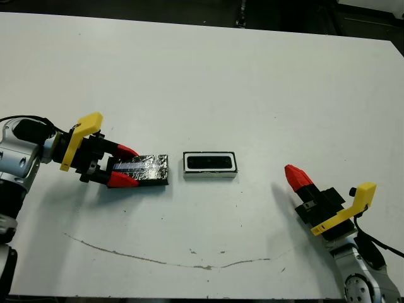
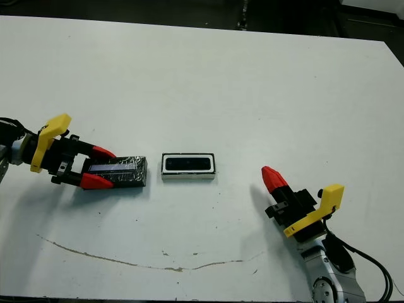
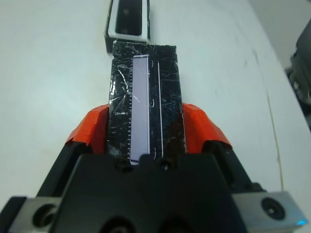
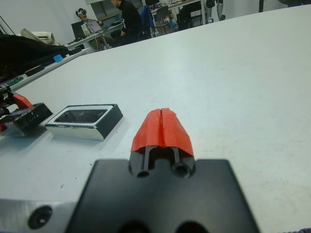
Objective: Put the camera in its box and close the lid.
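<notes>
The lid (image 1: 146,168), black crinkled foil with a pale strip, lies flat on the table's left half. My left gripper (image 1: 130,166) is shut on the lid's left end, one red finger (image 3: 90,128) pressed against each long side. Just to the lid's right stands the box (image 1: 210,175), with a white rim. The camera (image 1: 210,162) lies inside it, dark glossy face up. My right gripper (image 1: 294,175) is shut on nothing. It hovers low over the table to the right of the box, a hand's width away, pointing past its far side.
A thin dark scuff line (image 1: 158,260) runs across the white table (image 1: 208,82) near its front edge. In the right wrist view, people sit at desks (image 4: 121,19) far beyond the table.
</notes>
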Controlling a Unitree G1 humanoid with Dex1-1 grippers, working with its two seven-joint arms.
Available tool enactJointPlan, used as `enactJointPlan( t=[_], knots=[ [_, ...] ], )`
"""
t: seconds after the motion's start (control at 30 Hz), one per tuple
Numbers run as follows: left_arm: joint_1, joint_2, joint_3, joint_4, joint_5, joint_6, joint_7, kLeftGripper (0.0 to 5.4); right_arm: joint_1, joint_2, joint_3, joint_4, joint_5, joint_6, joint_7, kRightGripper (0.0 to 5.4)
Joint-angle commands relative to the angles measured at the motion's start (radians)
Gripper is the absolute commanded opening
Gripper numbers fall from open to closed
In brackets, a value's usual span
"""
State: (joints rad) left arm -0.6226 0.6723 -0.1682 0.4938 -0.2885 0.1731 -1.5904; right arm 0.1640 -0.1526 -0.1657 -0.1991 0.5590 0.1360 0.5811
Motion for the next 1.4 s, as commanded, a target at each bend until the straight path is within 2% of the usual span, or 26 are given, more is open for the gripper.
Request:
enactJointPlan(
  t=[0.03,0.17,0.5,0.83,1.4],
  knots=[
    [0.045,-0.034,0.053,-0.015,-0.046,0.063,0.059,3.14,0.009,-0.015,-0.003,-0.013,0.005,0.027,-0.018,0.0],
    [0.072,-0.079,0.097,-0.051,-0.088,0.082,0.117,3.14,0.01,-0.018,0.0,-0.02,0.004,0.042,-0.025,0.0],
    [0.087,-0.175,0.099,-0.129,-0.109,0.146,0.256,3.14,0.014,-0.015,0.003,-0.028,0.002,0.039,-0.025,0.0],
    [0.066,-0.266,0.031,-0.072,-0.032,0.069,0.31,3.14,0.016,-0.017,0.003,-0.027,0.003,0.036,-0.023,0.0],
    [0.002,-0.297,-0.038,0.06,-0.005,0.085,0.236,3.14,0.019,-0.012,0.009,-0.022,-0.002,0.03,-0.024,0.0]
  ],
)
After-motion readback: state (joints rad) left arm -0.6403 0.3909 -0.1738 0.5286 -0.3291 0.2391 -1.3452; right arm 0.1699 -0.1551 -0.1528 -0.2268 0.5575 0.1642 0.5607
